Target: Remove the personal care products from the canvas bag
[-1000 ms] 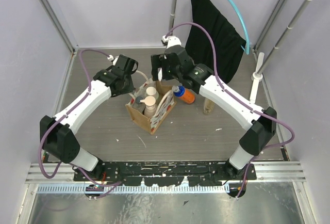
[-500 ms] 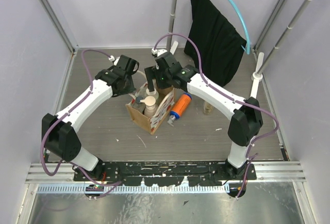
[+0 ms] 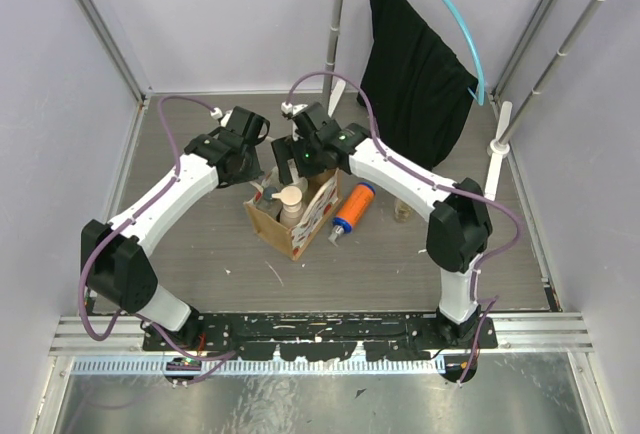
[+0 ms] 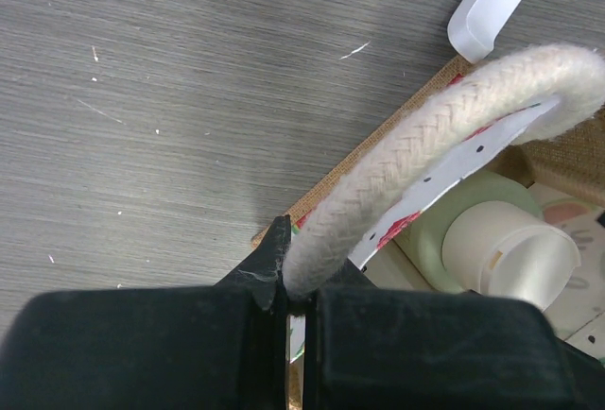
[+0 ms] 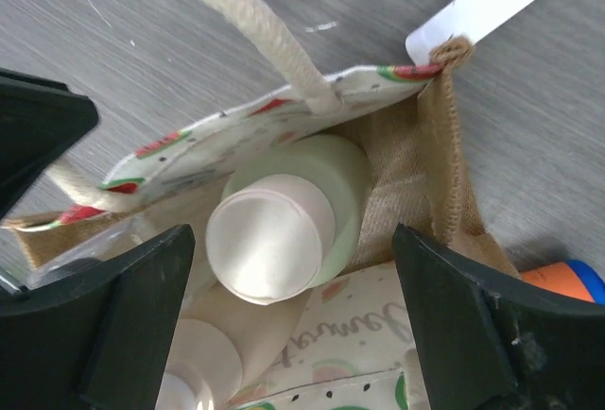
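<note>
**A:** Holding the bag open is the left gripper's (image 4: 286, 295) job, then?

**B:** Yes. Its jaws are clamped on the rope handle (image 4: 416, 160), which arches up and away from its fingertips. The canvas bag (image 3: 318, 216) sits just beyond that hand. I'd judge it should hold steady tension and not tug, or the mouth pinches shut.

**A:** And the right gripper (image 5: 293, 325)?

**B:** It is spread wide and empty, poised over the bag's mouth. The cream-capped bottle (image 5: 269, 235) stands directly beneath it, between its two fingers and touching neither.

**A:** So it goes straight down?

**B:** Straight down, centred on the cap, closing low on the neck or shoulder. A second cream cap (image 5: 198, 363) crowds in just beside the left finger, so that finger needs to slip between the two. A run of rope (image 5: 250, 27) crosses beyond the fingertips, and I can't tell whether it's the same handle. Best lift vertically, clear of it.

**A:** Anything out already?

**B:** The orange bottle (image 3: 356, 206) lies on the table past the right finger, just beside the bag.
</note>
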